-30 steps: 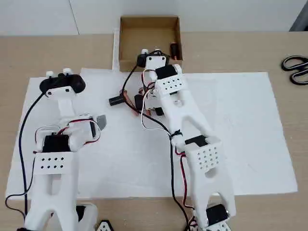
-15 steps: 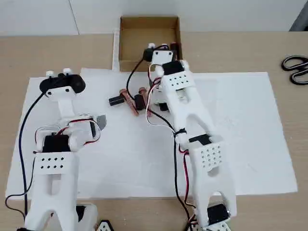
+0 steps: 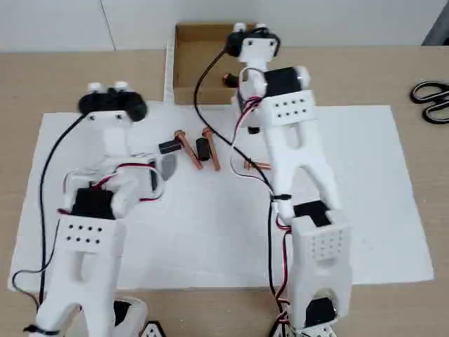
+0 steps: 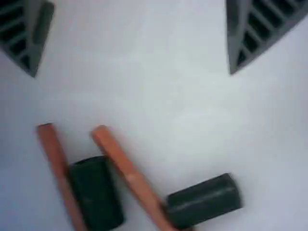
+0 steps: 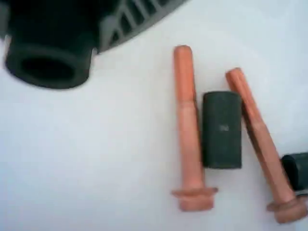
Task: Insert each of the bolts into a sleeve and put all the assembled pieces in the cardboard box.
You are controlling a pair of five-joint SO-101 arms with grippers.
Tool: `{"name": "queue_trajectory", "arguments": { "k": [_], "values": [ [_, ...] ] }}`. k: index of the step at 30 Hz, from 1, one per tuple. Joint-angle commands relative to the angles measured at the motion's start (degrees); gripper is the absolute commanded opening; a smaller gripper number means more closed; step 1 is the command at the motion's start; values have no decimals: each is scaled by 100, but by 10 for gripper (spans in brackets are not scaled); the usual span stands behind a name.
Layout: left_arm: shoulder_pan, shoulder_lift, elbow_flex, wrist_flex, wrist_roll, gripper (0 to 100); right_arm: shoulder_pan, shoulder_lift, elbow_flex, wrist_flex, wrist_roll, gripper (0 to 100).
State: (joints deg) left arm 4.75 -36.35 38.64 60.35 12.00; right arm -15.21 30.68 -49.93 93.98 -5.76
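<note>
Two copper bolts point(image 3: 189, 151) point(image 3: 212, 149) lie on the white sheet with a black sleeve point(image 3: 203, 148) between them and a second sleeve point(image 3: 168, 147) to their left. The left wrist view has the same bolts point(image 4: 127, 168) point(image 4: 57, 168) and sleeves point(image 4: 94, 197) point(image 4: 204, 199) below my left gripper point(image 4: 134, 38), which is open and hovers just short of them. My right gripper point(image 5: 62, 29) is shut on a third black sleeve point(image 5: 48, 57), held above the sheet beside a bolt point(image 5: 185, 125). The cardboard box point(image 3: 203, 63) stands at the back, partly hidden by the right arm.
A white sheet point(image 3: 365, 182) covers most of the table. Scissors point(image 3: 431, 98) lie at the far right on bare wood. The right arm point(image 3: 295, 140) stretches over the middle of the sheet towards the box. Cables hang from both arms.
The right arm has swung back and to the right, away from the loose bolts and sleeves, uncovering them. The left arm has moved back and right, towards those parts.
</note>
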Motion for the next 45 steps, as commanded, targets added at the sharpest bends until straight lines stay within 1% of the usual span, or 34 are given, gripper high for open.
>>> {"name": "queue_trajectory", "arguments": {
  "k": [1,5,9,13,15,19,21,23,26,29,31,36,45],
  "values": [
    [554,809,-1033,211,88,244,593,-963,-290,189,97,13],
    [765,2690,-2853,932,712,243,1349,-1675,-202,286,360,13],
    [818,4308,-4857,1749,1512,243,2044,-2404,431,277,475,13],
    [932,5574,-6624,2453,2681,243,2571,-3029,1152,233,484,13],
    [1143,6092,-7345,2760,3218,243,2730,-3213,1310,224,492,13],
    [1952,6840,-8505,3437,3288,242,2897,-3327,1380,224,492,13],
    [2092,7121,-8857,3780,3297,243,2905,-3310,1380,233,492,13],
    [2198,7323,-9077,3789,3446,243,2905,-3310,1380,233,492,13],
    [2321,7446,-9288,3798,4149,243,2914,-3327,1380,224,492,13],
    [2312,7578,-9297,3771,5108,244,2914,-3327,1380,224,492,13],
    [2338,7780,-9332,3754,5486,245,2914,-3327,1380,224,484,13],
    [2497,8299,-9341,3596,5934,245,2914,-3301,1380,224,484,13],
    [2541,8519,-9305,3138,6295,244,2914,-3301,1389,233,475,13]
  ]
}}
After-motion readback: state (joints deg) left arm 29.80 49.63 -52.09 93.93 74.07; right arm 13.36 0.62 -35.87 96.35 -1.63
